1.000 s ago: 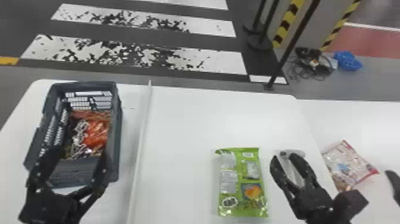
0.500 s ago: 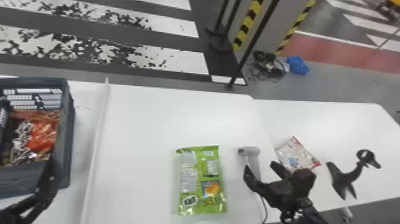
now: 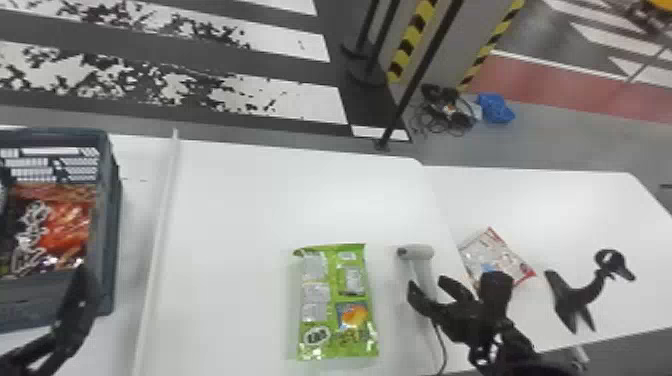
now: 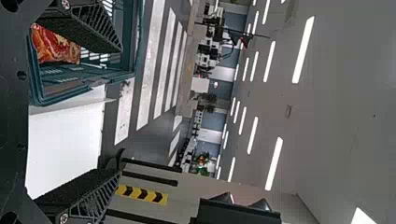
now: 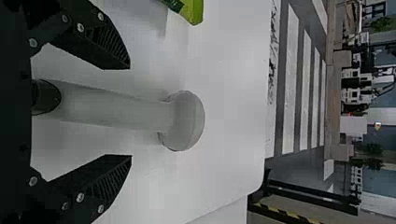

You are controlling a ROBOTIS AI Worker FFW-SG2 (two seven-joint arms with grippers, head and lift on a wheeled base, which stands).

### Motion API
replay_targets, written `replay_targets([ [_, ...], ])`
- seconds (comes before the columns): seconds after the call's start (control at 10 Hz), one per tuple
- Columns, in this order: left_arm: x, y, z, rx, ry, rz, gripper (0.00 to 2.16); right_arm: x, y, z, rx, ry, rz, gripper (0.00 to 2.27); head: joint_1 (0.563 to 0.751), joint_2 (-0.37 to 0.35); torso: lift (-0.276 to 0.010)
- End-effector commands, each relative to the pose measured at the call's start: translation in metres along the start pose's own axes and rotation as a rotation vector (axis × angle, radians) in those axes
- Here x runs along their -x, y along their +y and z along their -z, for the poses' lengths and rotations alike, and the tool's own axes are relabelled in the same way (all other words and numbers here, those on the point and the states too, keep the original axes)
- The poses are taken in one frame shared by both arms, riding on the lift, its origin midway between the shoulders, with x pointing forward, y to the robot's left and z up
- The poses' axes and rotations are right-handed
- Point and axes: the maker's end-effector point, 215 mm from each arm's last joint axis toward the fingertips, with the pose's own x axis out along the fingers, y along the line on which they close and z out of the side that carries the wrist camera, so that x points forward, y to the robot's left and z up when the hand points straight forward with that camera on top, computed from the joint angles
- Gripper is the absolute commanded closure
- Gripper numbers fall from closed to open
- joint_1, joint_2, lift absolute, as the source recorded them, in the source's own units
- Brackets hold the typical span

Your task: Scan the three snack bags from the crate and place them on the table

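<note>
So the biggest thing is the white table [image 3: 280, 200], with a second white table [image 3: 550, 210] butted up along its right edge. The dark crate [image 3: 112, 200] sits over on the left, far rim close to the table's far edge, with an orange snack bag [image 3: 65, 230] inside. The left gripper [image 3: 75, 315] is at the crate's near right corner, fingers spread wide with a gap between them. The right gripper [image 3: 426, 286] is wide too, down near the main table's right edge, scanner handle between its fingers but neither one touching it. Green snack bag [image 3: 335, 305] lies flat, well in from the far edge, left of the scanner. Curvy black object [image 3: 577, 295] is near the second table's near edge. Red-and-white snack bag [image 3: 497, 257] is right by that table's left edge. Smallest is the grey scanner [image 3: 416, 251], near the main table's right edge.
</note>
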Motion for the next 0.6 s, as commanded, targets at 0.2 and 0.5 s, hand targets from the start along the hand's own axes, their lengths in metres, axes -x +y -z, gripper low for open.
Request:
replay_targets([
  [0.2, 0.0, 0.0, -0.002, 0.001, -0.003, 0.0, 0.08, -0.009, 0.006, 0.015, -0.023, 0.068, -0.027, 2.19, 0.695, -0.35, -0.037],
  [0.5, -0.001, 0.0, -0.003, 0.003, -0.005, -0.001, 0.08, 0.0, 0.006, -0.008, -0.014, -0.06, 0.03, 2.22, 0.695, -0.35, -0.037],
])
